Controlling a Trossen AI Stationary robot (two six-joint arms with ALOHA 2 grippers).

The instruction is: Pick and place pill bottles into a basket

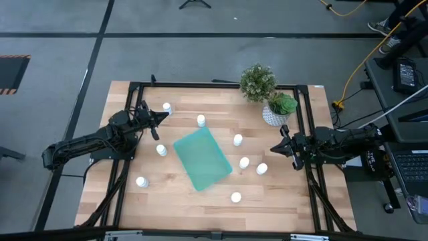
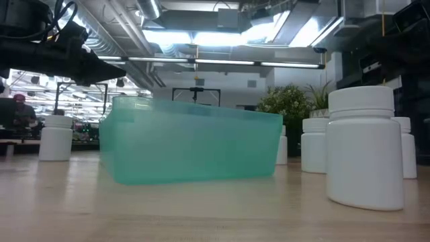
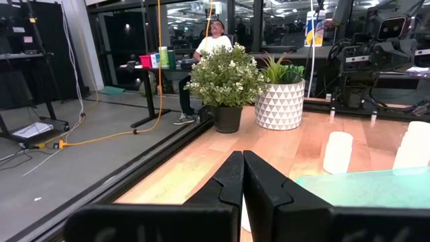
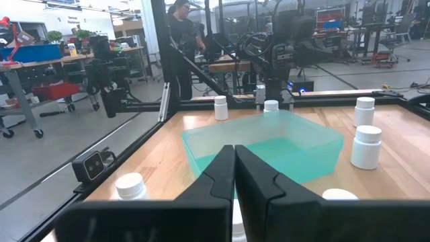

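Where pill bottles [image 1: 237, 140] ring basket [image 1: 202, 158], no label readable.

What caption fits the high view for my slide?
Empty teal basket among scattered pill bottles, both grippers shut beside it.

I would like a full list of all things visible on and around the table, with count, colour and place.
pill bottles: eight, white, standing scattered on the table around the basket, none inside it
basket: one, teal-green, near the table's middle, nothing in it
table: one, light wood with a black frame
flowering plant: one, green with pale blooms, dark pot, far edge of the table
plant pot: one, white patterned, green plant in it, beside the flowering plant
people: several in the room behind, one in a white top seated
left tool: shut, holding nothing, above the table's left side
right tool: shut, holding nothing, above the table's right side
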